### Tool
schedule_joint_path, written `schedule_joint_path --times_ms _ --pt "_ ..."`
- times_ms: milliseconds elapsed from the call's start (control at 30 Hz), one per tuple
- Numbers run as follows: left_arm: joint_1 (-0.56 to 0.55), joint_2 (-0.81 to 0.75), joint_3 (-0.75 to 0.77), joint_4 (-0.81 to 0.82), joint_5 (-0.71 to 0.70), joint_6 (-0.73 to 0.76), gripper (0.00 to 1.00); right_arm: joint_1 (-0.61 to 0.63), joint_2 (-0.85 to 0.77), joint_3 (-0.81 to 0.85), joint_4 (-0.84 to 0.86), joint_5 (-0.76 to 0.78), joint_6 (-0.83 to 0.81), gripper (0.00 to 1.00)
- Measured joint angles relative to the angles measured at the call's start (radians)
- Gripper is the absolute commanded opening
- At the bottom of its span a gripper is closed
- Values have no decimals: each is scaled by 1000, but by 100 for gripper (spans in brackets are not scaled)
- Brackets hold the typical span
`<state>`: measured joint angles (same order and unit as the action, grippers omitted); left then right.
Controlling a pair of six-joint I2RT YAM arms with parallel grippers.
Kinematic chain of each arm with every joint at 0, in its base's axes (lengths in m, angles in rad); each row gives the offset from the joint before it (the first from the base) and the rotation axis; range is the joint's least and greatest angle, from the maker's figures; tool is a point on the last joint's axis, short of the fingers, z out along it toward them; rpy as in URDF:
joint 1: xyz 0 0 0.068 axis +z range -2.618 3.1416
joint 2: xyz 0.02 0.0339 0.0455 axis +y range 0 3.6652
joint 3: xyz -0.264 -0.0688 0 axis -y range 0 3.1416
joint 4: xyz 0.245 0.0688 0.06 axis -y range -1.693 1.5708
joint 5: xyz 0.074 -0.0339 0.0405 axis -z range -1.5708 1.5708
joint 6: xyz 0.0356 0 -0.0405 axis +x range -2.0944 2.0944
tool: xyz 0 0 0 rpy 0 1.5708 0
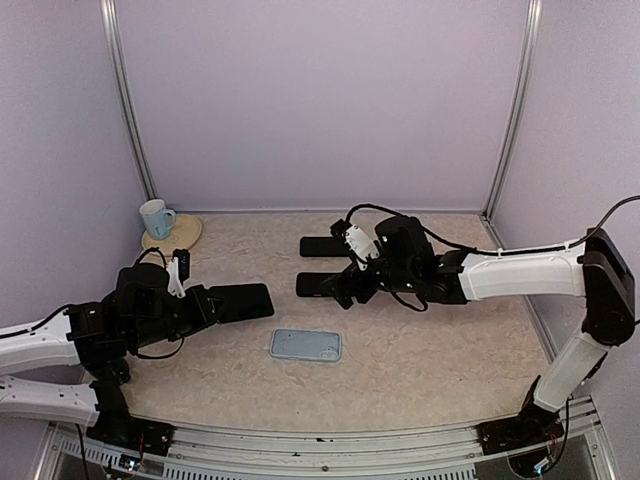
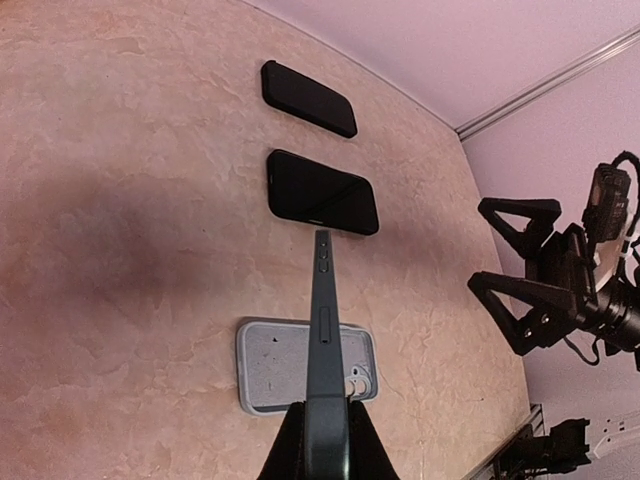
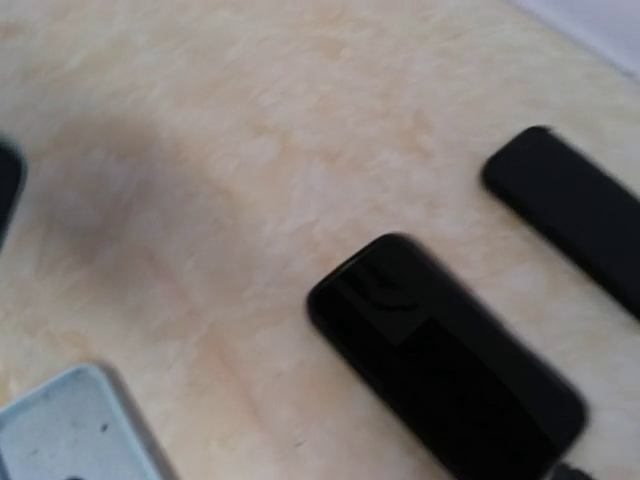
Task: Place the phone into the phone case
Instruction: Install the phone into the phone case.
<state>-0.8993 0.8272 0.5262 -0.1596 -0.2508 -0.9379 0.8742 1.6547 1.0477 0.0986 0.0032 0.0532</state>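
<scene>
Top view: left gripper [image 1: 212, 303] clamped on the slim dark slab phone [image 1: 244, 301], just left of the pale grey-blue rectangular phone case [image 1: 306, 345] lying flat on the beige table [image 1: 440, 350]; right gripper [image 1: 345, 268] jaws spread wide, holding nothing
Left wrist: phone seen edge-on, over the case
Right wrist: glossy black handset [image 3: 450, 360] on table; case corner at lower left

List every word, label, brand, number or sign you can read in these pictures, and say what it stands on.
None can be read.
The held phone, the grey phone case, the glossy black phone and the mug show no legible text. Any marks on them are too small or blurred to make out.
</scene>
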Motion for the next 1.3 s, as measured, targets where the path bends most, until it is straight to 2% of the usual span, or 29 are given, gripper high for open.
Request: schedule_joint_path --times_ms 233,467,700,900,1300 --pt "-2 45 0 49 34 0 0 -3 -137 -105 29 75 59 100" --pt "-10 122 15 70 92 10 0 -45 -146 -151 54 35 177 100" --pt "-11 194 83 77 178 51 0 -51 -162 -315 134 -30 270 100" --pt "-9 284 138 90 285 90 0 -51 -158 -324 137 -48 312 100" --pt "42 393 154 113 454 121 0 -51 -132 -323 132 -68 331 99"
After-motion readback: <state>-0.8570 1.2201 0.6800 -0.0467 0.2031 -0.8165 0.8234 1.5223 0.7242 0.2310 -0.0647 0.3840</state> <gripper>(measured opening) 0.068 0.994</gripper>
